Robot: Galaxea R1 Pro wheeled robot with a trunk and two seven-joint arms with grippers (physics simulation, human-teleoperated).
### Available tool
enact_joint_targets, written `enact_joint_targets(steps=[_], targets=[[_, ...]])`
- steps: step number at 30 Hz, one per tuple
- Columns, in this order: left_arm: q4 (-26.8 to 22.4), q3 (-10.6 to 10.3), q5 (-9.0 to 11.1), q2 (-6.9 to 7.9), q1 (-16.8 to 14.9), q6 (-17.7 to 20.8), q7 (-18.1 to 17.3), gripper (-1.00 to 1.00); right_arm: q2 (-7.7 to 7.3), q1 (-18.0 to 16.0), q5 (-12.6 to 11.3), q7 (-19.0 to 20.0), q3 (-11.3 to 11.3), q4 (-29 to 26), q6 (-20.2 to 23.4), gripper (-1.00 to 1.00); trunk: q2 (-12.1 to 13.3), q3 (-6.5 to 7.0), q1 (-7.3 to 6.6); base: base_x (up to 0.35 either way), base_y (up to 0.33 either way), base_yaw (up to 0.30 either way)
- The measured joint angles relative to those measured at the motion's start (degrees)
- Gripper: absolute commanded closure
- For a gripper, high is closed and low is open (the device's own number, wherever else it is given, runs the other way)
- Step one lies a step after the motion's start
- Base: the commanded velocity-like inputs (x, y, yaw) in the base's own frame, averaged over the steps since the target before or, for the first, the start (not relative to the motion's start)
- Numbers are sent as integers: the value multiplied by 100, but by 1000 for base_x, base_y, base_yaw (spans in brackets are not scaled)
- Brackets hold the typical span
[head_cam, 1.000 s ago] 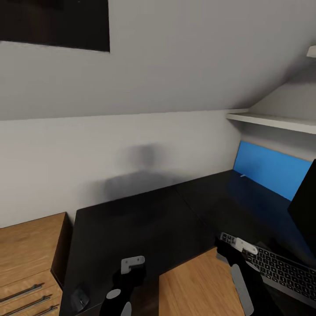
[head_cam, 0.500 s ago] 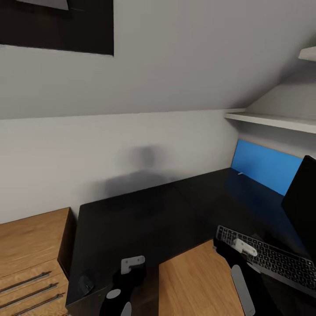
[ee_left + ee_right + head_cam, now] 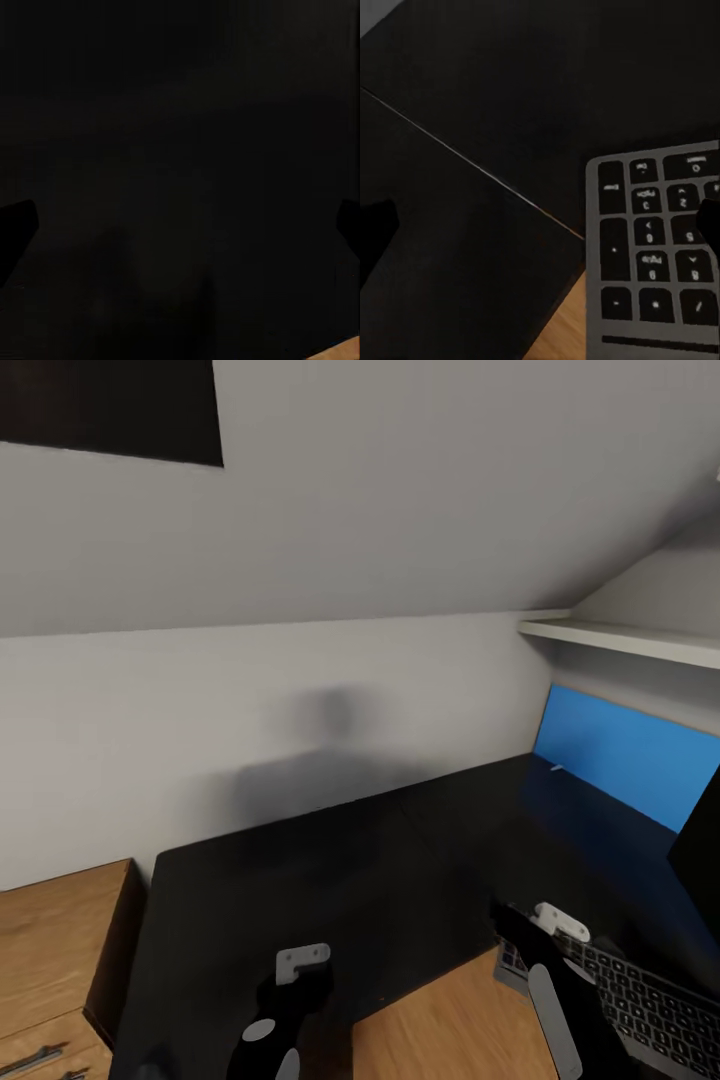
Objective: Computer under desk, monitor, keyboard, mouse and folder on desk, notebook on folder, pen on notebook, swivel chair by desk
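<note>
Two arms hover over the black table (image 3: 300, 880), fingers spread and empty; keyboard (image 3: 640, 1005) lies beside the monitor (image 3: 700, 855). Next, I judge, comes fetching the mouse to the keyboard

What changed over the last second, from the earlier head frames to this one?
Mostly the camera swung: the whole head view shifted, so the mouse at the desk's near left corner left the frame and less of the wooden chest shows. The keyboard lies on the desk, overhanging its edge as before. Both arms hang as they did; nothing was grasped or released.
</note>
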Motion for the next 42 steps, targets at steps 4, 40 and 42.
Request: enact_joint_targets(steps=[4, 40, 42], targets=[[1, 0, -1, 0, 0, 2, 1, -100, -1, 0, 1, -1, 0, 0, -60, -100, 0, 0, 0, 299, -188, 0], [9, -1, 0, 0, 0, -5, -6, -100, 9, 0, 923, -36, 34, 433, -1045, -100, 1, 0, 3, 30, -66, 0], [9, -1, 0, 0, 0, -3, -6, -100, 1, -1, 934, -22, 35, 434, -1071, -100, 1, 0, 3, 0, 0, 0]])
